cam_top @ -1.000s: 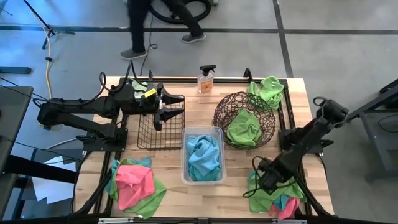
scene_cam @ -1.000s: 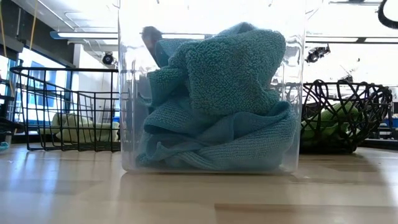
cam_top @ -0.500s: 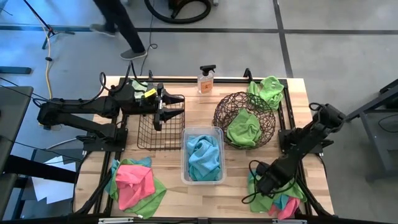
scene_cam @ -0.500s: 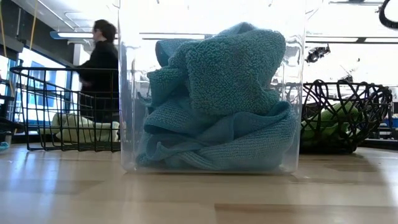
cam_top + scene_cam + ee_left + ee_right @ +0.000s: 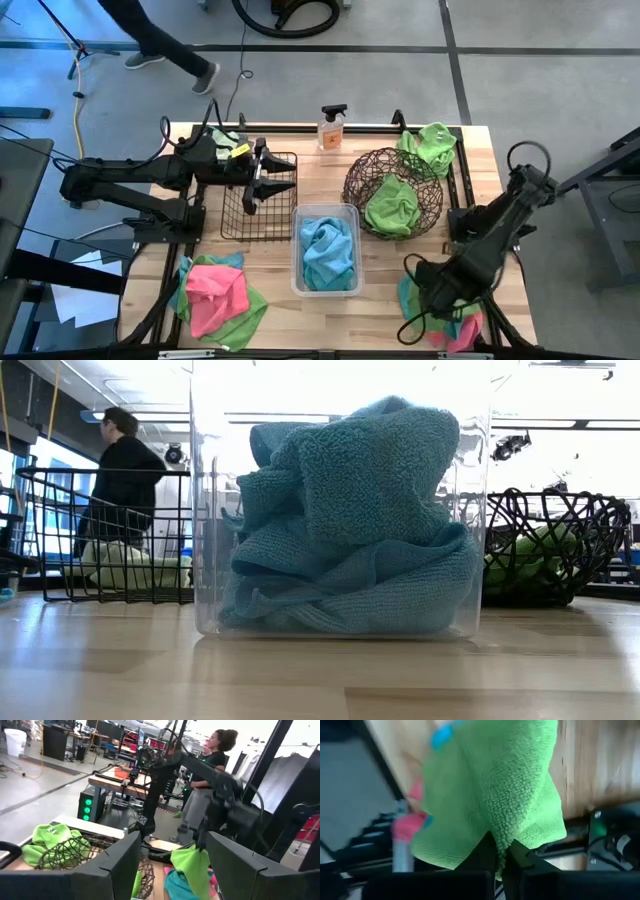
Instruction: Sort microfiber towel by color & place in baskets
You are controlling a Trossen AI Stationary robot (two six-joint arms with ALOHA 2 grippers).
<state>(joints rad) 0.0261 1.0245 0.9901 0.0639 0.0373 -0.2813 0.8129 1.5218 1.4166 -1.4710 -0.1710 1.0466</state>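
My right gripper (image 5: 432, 292) is at the near right, over a pile of teal and pink towels (image 5: 455, 325), and is shut on a lime green microfiber towel (image 5: 490, 795). That towel also shows in the left wrist view, hanging under the gripper (image 5: 192, 865). My left gripper (image 5: 268, 180) stands open over the black wire basket (image 5: 240, 205), with nothing between its fingers (image 5: 172, 850). A teal towel (image 5: 328, 250) fills the clear tub (image 5: 297, 215). A green towel (image 5: 392, 205) lies in the round woven basket (image 5: 362, 170). My right gripper pinches a bunched fold of the green towel (image 5: 495, 837) between its two fingertips. The fingers come at it from above, pointing down. The towel hangs slack below them, over the pile; whether its lower end (image 5: 196, 889) is clear of the pile I cannot tell.
A pink, green and teal pile (image 5: 215, 300) lies at the near left, and green towels (image 5: 430, 145) at the far right corner. A spray bottle (image 5: 331, 128) stands at the far edge. A person (image 5: 150, 40) walks on the floor beyond the table.
My right gripper has shut on the green towel on top of the near-right pile and drawn it up, so teal and pink towels now show where the green one lay. The person behind the table has walked toward the left.
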